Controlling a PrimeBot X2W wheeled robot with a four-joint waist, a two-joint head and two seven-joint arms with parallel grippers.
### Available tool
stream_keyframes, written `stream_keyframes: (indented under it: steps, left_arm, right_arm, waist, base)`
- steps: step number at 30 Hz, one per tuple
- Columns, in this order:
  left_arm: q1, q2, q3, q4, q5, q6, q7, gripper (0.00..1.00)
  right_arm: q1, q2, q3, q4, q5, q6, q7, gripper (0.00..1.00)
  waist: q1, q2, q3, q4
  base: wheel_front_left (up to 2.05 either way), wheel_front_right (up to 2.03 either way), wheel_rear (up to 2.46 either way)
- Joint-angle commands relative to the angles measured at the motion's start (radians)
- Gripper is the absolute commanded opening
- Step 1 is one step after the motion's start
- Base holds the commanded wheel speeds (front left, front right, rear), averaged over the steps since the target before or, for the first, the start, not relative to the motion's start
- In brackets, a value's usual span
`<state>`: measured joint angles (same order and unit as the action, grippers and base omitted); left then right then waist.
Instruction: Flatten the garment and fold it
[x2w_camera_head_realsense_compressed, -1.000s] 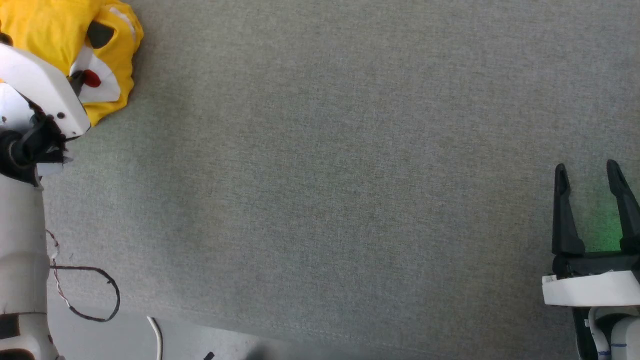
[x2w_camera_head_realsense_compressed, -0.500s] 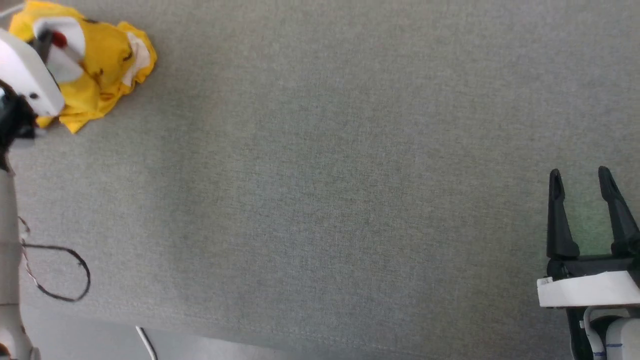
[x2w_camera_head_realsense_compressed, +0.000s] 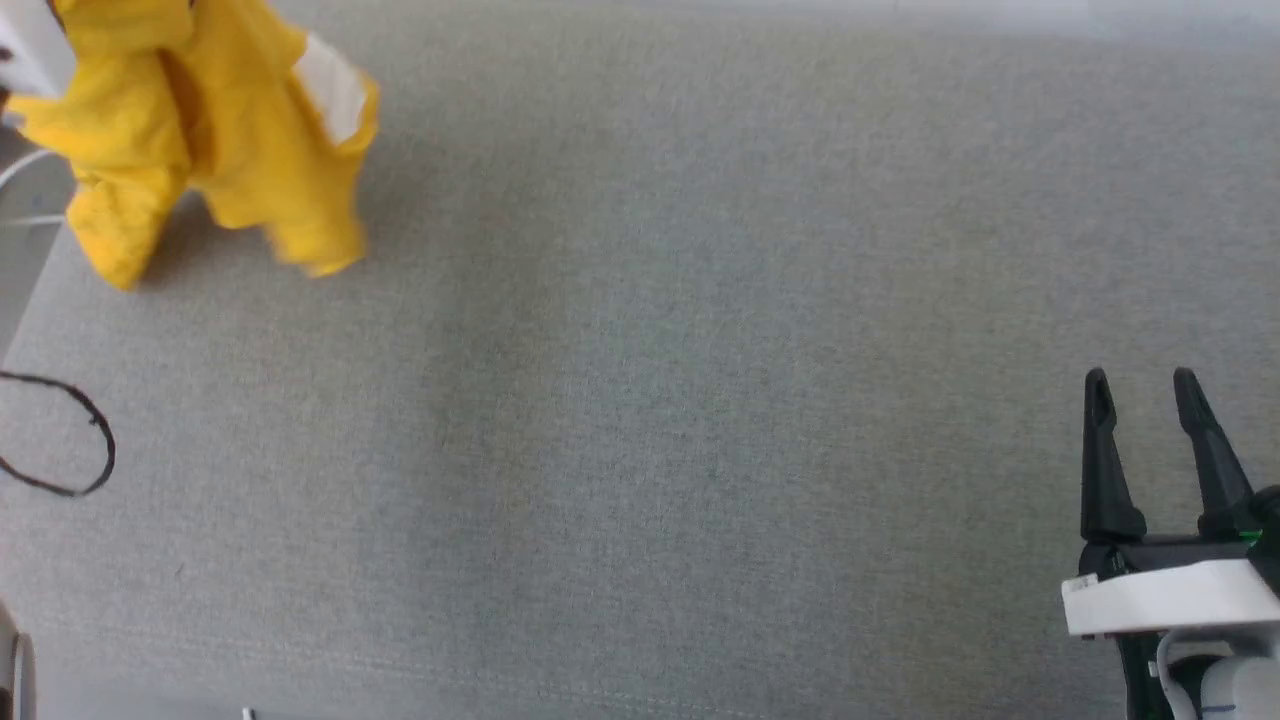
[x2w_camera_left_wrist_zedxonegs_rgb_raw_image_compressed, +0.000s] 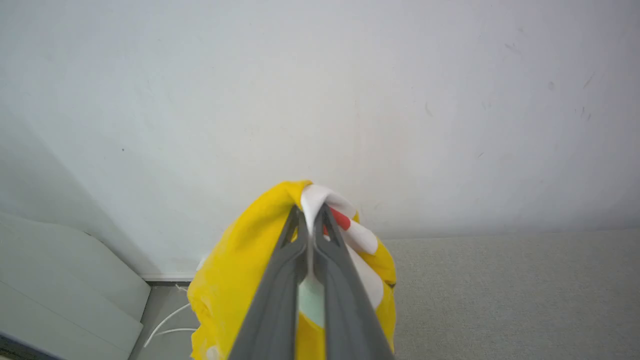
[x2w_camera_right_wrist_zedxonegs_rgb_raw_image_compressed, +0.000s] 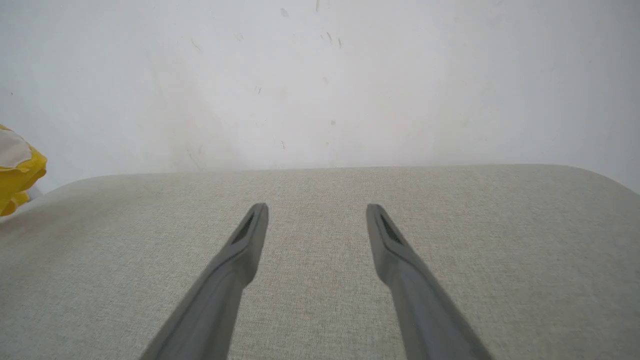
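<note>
Where the grey fabric surface (x2w_camera_head_realsense_compressed: 700, 400) reaches its far left corner, a bright yellow T-shirt (x2w_camera_head_realsense_compressed: 210, 130) is seen bunched up and hanging, with a white patch showing on one fold. Whether its lower end touches the fabric cannot be told. The shirt is pinched by the left gripper (x2w_camera_left_wrist_zedxonegs_rgb_raw_image_compressed: 311, 220), whose two dark fingers are pressed together on a white and red part of the print. Behind the shirt a plain white wall (x2w_camera_left_wrist_zedxonegs_rgb_raw_image_compressed: 350, 75) is seen, and thin white cables (x2w_camera_left_wrist_zedxonegs_rgb_raw_image_compressed: 165, 325) lie on the floor below it. A loop of black cable (x2w_camera_head_realsense_compressed: 95, 450) is seen over the surface's left edge, nearer than the shirt. At the lower right, well apart from the shirt, the right gripper (x2w_camera_head_realsense_compressed: 1141, 378) is held over the surface with its fingers spread, grey fabric visible through the gap.
</note>
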<state>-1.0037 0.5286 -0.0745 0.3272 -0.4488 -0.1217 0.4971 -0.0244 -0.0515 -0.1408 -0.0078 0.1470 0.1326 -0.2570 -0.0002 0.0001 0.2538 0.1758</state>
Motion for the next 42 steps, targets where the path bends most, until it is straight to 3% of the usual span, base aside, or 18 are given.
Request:
stream_keyframes:
  steps: [1, 8, 18, 24, 34, 42]
  left_arm:
    - [-0.034, -0.001, -0.014, -0.026, -0.008, -0.004, 0.012, 0.0]
    - [-0.107, -0.043, -0.059, -0.096, -0.043, -0.006, 0.047, 0.0]
    - [-0.134, -0.211, -0.154, -0.169, -0.116, 0.004, 0.096, 0.0]
    - [-0.092, -0.279, -0.225, -0.225, -0.117, 0.006, 0.095, 0.0]
    - [0.049, -0.389, -0.281, -0.222, -0.129, 0.023, -0.039, 0.0]
    - [0.196, -0.429, -0.347, -0.06, -0.087, 0.04, -0.173, 0.0]
  right_arm:
    - [0.015, 0.001, 0.0, 0.007, 0.015, -0.002, -0.005, 1.0]
    - [0.035, 0.001, -0.002, 0.015, 0.041, -0.002, -0.005, 1.0]
    - [0.058, 0.001, 0.009, 0.03, 0.066, -0.002, -0.005, 1.0]
    - [0.072, 0.001, 0.011, 0.029, 0.076, -0.002, -0.005, 1.0]
    - [0.062, 0.001, 0.015, 0.027, 0.086, -0.002, -0.005, 1.0]
    - [0.039, 0.001, 0.016, 0.027, 0.1, -0.002, -0.005, 1.0]
  waist:
    - [0.0002, -0.0001, -0.059, -0.029]
    - [0.0002, -0.0001, -0.106, -0.059]
    - [0.0002, -0.0001, -0.171, -0.123]
    - [0.0002, -0.0001, -0.178, -0.166]
    - [0.0002, -0.0001, -0.146, -0.226]
    - [0.0002, -0.0001, -0.102, -0.258]
  base:
    - [0.0, 0.0, 0.0]
    - [0.0, 0.0, 0.0]
    - [0.0, 0.0, 0.0]
    - [0.0, 0.0, 0.0]
    - [0.0, 0.0, 0.0]
    - [0.0, 0.0, 0.0]
